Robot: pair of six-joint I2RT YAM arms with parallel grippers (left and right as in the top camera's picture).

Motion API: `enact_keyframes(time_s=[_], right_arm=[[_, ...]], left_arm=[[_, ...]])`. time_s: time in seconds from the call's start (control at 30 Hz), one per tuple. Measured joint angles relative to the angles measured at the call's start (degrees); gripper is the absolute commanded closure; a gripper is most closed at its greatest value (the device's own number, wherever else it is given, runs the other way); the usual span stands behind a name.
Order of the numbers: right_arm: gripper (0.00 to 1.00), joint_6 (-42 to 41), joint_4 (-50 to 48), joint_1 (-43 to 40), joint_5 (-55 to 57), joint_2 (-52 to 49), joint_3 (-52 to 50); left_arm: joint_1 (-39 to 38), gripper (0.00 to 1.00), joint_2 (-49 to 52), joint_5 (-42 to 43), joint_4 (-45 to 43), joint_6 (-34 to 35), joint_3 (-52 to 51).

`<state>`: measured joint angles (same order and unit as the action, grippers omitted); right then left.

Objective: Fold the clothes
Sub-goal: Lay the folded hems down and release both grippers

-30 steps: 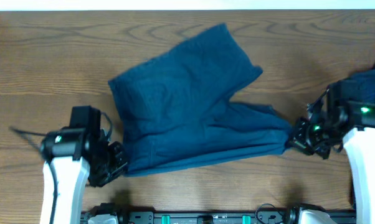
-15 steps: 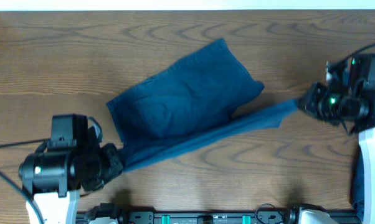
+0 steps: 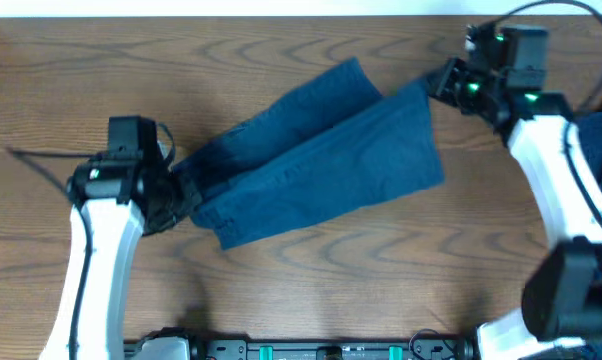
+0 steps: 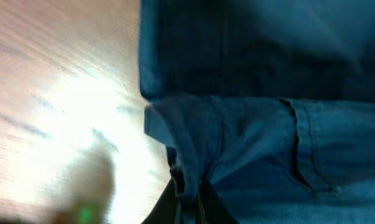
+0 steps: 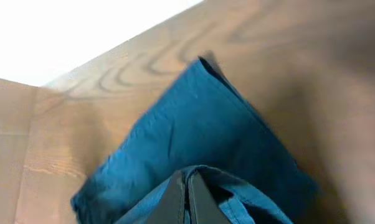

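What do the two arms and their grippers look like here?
Both arms have white tubular links, the left arm and right arm, with boxy black wrist housings carrying small green lights. Thin black cables trail from each. The left gripper and right gripper have dark fingers.

You've got no txt, labels, brand marks or nos. you can read in any view: nothing legible on the shorts or the table.
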<state>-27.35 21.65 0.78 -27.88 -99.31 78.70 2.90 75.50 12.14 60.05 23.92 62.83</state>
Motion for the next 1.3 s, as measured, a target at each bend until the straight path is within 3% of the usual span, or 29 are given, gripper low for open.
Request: enact_keyframes(time_s=[0.23,0.4,0.5,0.57,0.6,0.63,0.7,0.73,0.8,0.87,1.03,1.23,1.27,1.3], right_arm=[[0.99,-4.96,-16.33,2.32,-0.79,-10.49,0.02],[0.99,-9.01,-21.64,2.47,-0.85,-16.20,0.02],[0.94,-10.36,-23.54,2.49,-0.96,-18.40,0.02],[0.85,-10.99,-24.39,2.45,0.24,-19.06,0.02],[0.76,-11.28,-24.68,2.34,1.03,-19.19,0.02],[0.65,-11.32,-24.92,2.05,1.66,-19.21,0.02],[0.50,-11.28,-25.83,1.77,2.54,-19.19,0.04],[0.40,-10.58,-26.14,1.55,2.67,-19.19,0.09],[0.34,-9.42,-25.92,1.22,2.14,-19.19,0.11],[0.34,-7.96,-24.76,0.81,0.57,-19.19,0.15],[0.46,-2.73,-12.22,-0.52,-5.55,-19.19,0.61],[0.40,8.04,7.34,-0.44,-5.35,-19.19,0.72],[0.46,9.79,9.57,-0.13,-4.26,-19.19,0.72],[0.66,11.80,11.76,0.22,-3.30,-19.19,0.72]], left_arm=[[0.00,0.94,10.40,-4.83,-9.25,0.00,0.00],[0.00,0.92,13.94,-7.52,-14.69,0.00,0.00],[-0.07,0.89,14.08,-9.66,-17.31,-0.02,0.00],[-0.02,0.83,14.08,-11.96,-17.40,-0.28,0.00],[0.11,0.75,14.08,-13.27,-17.27,-0.39,0.00],[0.24,0.64,14.08,-14.29,-17.27,-0.72,0.00],[0.42,0.29,14.08,-16.28,-17.53,-0.90,0.00],[0.44,0.22,14.08,-17.22,-17.99,-0.90,0.00],[0.44,0.21,14.08,-17.99,-18.58,-1.42,0.00],[0.44,0.21,14.08,-18.64,-18.21,-1.92,0.00],[0.44,0.24,14.08,-18.51,-14.51,-2.84,0.00],[0.44,0.26,14.08,-10.69,-11.15,-4.87,0.00],[0.42,0.26,14.08,-9.22,-10.58,-5.33,0.00],[0.44,0.26,14.08,-8.04,-10.05,-5.79,0.00]])
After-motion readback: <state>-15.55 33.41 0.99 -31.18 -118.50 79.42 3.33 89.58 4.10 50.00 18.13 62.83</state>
